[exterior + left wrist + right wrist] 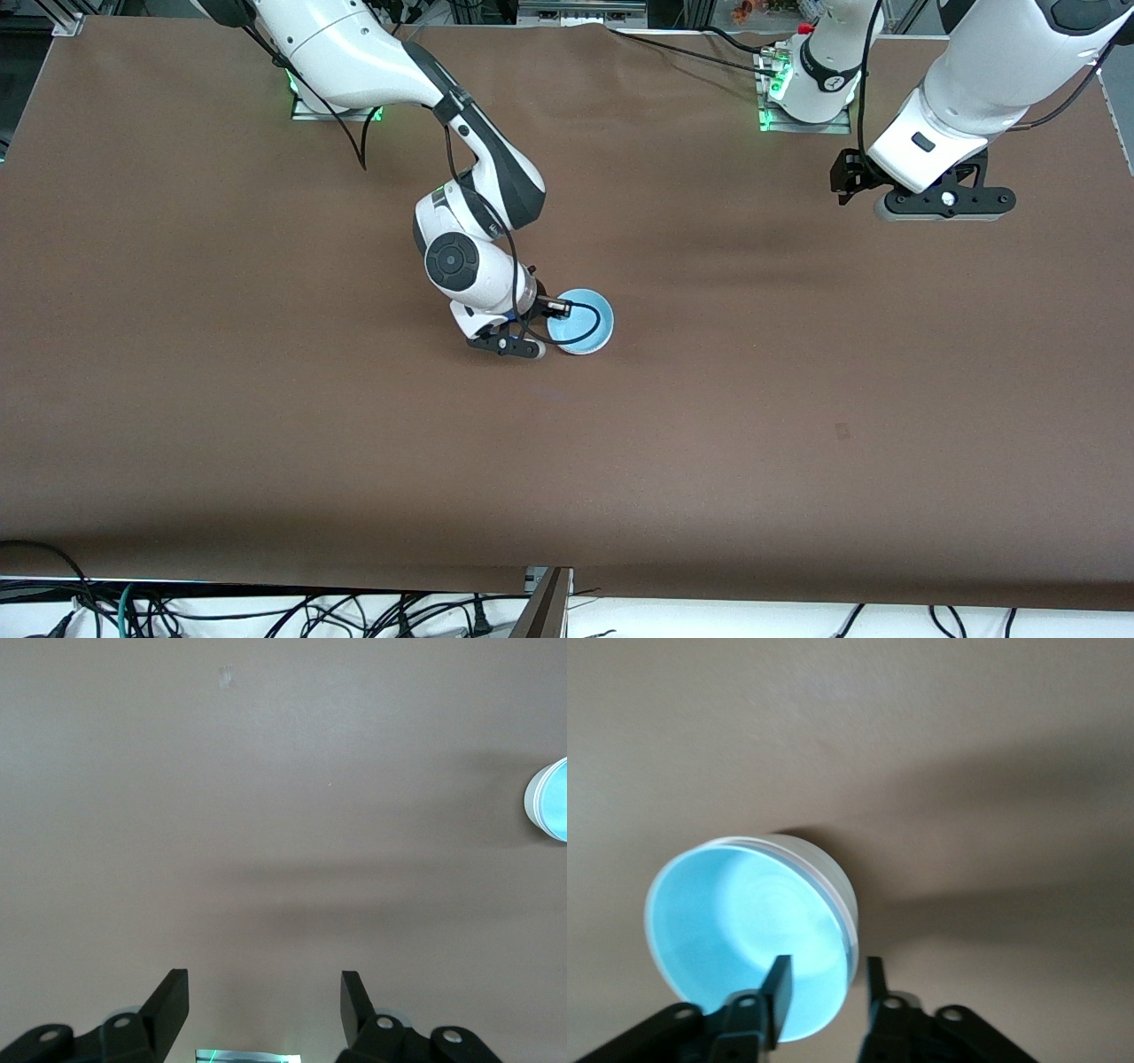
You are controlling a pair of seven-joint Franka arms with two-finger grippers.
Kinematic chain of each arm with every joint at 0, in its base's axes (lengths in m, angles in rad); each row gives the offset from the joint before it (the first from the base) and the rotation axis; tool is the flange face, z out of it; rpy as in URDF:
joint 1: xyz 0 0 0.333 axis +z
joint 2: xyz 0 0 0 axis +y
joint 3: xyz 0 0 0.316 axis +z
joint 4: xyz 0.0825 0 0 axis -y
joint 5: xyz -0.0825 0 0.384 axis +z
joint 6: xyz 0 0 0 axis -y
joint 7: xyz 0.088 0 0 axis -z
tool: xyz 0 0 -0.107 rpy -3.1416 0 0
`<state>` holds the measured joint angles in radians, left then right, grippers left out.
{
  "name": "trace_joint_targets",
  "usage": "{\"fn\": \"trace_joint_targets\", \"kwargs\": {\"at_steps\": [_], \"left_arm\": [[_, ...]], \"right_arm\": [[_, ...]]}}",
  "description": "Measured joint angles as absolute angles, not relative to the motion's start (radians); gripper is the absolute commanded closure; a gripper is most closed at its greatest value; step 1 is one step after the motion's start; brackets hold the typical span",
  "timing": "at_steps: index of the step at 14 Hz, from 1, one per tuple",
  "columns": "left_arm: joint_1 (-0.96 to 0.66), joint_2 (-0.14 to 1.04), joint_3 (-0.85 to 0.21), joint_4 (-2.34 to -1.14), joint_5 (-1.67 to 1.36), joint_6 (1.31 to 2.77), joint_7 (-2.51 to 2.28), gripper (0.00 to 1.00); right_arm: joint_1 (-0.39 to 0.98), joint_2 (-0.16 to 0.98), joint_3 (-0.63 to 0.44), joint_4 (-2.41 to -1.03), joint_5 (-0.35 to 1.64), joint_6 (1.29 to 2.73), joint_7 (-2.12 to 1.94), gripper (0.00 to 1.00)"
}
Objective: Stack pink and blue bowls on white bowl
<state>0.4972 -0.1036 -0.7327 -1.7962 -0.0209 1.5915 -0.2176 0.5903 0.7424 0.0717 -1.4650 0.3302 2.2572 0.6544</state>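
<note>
I see the blue bowl (581,322) mid-table, nested in a white bowl (833,870). My right gripper (824,988) straddles its rim, jaws spread. My left gripper (264,1001) waits open over bare table (797,399).

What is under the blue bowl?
The blue bowl sits nested in a white bowl on the table; only white wall and rim show. A pink bowl cannot be seen. The right gripper straddles the rim; the left gripper waits, open.
</note>
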Motion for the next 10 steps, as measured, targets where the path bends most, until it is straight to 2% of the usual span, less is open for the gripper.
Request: {"fn": "trace_joint_targets", "kwargs": {"at_steps": [2,4,6,10], "left_arm": [[0.498,-0.115,-0.719,-1.809,-0.047,1.611,-0.211,0.2],[0.5,-0.116,-0.709,-1.81,-0.051,1.619,-0.21,0.2],[0.515,-0.117,-0.703,-1.81,-0.065,1.629,-0.206,0.18],[0.542,-0.116,-0.695,-1.807,-0.071,1.644,-0.191,0.13]], "right_arm": [[0.583,0.734,0.047,-1.414,0.314,2.171,0.651,0.0],[0.545,0.705,0.013,-1.327,0.229,1.975,0.592,0.0],[0.488,0.645,-0.021,-1.269,0.144,1.798,0.461,0.0],[0.371,0.495,-0.161,-1.254,0.118,1.552,0.031,0.0]]}}
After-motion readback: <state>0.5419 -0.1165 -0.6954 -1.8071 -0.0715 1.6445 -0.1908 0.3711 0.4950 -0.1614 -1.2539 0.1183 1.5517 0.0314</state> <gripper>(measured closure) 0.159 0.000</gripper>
